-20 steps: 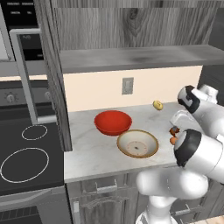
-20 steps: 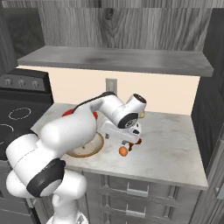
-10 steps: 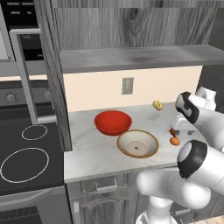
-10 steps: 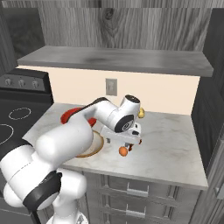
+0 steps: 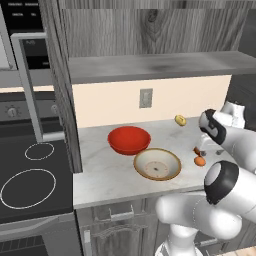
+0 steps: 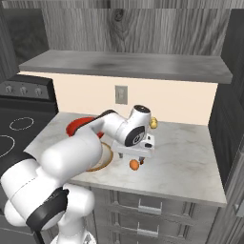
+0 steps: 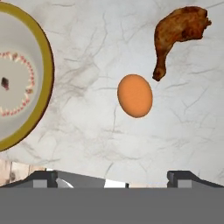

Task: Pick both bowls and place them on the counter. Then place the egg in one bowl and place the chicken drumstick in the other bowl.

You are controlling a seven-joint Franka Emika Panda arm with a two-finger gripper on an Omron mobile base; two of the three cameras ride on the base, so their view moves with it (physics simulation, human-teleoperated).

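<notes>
Left base view: glossy red bowl (image 5: 129, 139) and beige brown-rimmed bowl (image 5: 157, 164) mid-frame on pale marbled table (image 5: 100, 172), right base view: claw (image 6: 135, 156) above small orange-tan egg (image 6: 135, 164), hand view: egg centre, reddish-brown chicken drumstick (image 7: 177, 35) upper right, claw fingers spread apart.

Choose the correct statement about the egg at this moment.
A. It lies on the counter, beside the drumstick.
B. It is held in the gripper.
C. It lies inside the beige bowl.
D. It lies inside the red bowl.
A: the egg rests on the bare marbled counter, close to the chicken drumstick and outside the beige bowl.
</notes>
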